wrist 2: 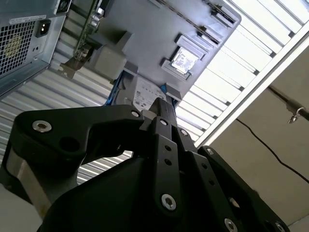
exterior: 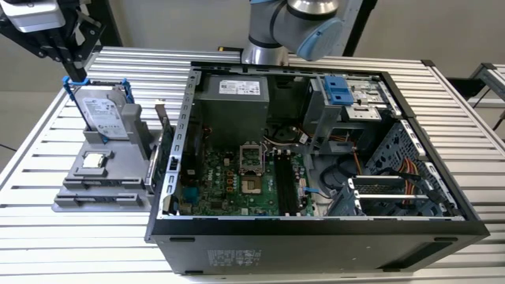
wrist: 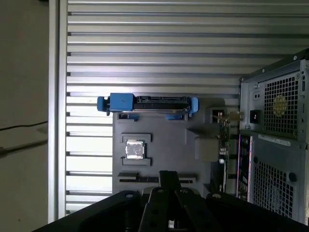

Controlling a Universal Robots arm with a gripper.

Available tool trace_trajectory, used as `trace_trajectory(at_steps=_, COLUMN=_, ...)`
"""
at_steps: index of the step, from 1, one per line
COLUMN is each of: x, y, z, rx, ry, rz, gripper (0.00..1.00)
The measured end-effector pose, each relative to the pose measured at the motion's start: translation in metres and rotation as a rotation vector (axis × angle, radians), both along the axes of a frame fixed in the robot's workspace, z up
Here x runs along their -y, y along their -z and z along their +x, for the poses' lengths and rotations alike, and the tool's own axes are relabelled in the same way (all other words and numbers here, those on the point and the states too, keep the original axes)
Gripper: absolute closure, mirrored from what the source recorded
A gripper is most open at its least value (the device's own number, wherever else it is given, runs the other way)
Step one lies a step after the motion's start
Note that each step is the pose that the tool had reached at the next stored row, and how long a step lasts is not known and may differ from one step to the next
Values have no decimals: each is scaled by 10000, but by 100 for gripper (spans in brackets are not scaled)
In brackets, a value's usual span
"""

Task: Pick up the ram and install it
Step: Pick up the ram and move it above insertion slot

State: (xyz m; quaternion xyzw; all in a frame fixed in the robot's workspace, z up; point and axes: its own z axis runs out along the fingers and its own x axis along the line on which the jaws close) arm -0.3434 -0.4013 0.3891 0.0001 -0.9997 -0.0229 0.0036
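Observation:
The ram (exterior: 162, 121) is a slim dark stick standing on edge in the low slots at the side of the grey holder (exterior: 94, 198) that is farthest from the hard drive. In the first wrist view the ram (wrist: 223, 145) shows edge-on, partly behind my fingers. My gripper (exterior: 75, 76) hangs at the exterior view's far left, above the corner of the blue-framed hard drive (exterior: 103, 112). It is well apart from the ram. Its fingers look shut with nothing between them in both wrist views (wrist 2: 161, 108) (wrist: 169, 175). The motherboard's black slots (exterior: 282, 183) lie inside the open case.
The open computer case (exterior: 316, 228) fills the middle of the slatted metal table (exterior: 79, 248). The holder also carries a small silver processor chip (wrist: 134, 149). The arm's base (exterior: 268, 35) stands behind the case, and the table edge (wrist: 58, 121) is close to the holder.

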Motion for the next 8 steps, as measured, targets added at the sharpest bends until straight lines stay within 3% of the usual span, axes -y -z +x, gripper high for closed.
trace_trajectory(at_steps=8, x=73, y=3, z=1, rx=-3, ry=-1, rz=-1, gripper=100)
